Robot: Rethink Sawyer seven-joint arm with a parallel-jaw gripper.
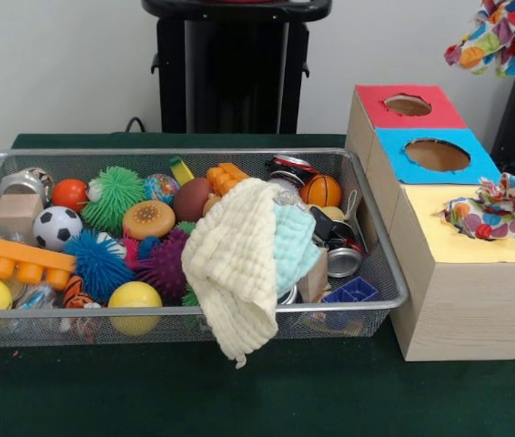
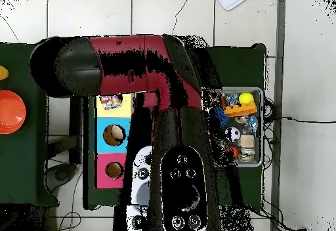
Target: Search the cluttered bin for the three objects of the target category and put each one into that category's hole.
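A wire mesh bin [image 1: 380,237] holds a jumble of toys. A cream cloth [image 1: 235,264] hangs over its front rim, with a pale teal cloth [image 1: 294,246] beside it. To the right stands a wooden box [image 1: 458,309] with a red hole [image 1: 408,105], a blue hole [image 1: 437,155] and a yellow top. A colourful patterned cloth [image 1: 492,208] lies bunched on the yellow top. A second patterned cloth [image 1: 501,35] hangs at the top right corner; what holds it is out of the picture. In the overhead view the red arm [image 2: 131,64] stretches over the box [image 2: 98,136]. The gripper shows in neither view.
The bin contains balls, spiky rubber balls [image 1: 114,196], a soccer ball [image 1: 56,228], an orange block strip [image 1: 16,258], cans [image 1: 342,261] and a wooden block [image 1: 16,214]. The overhead view shows the bin [image 2: 261,126] right of the arm and an orange round object [image 2: 10,110] far left.
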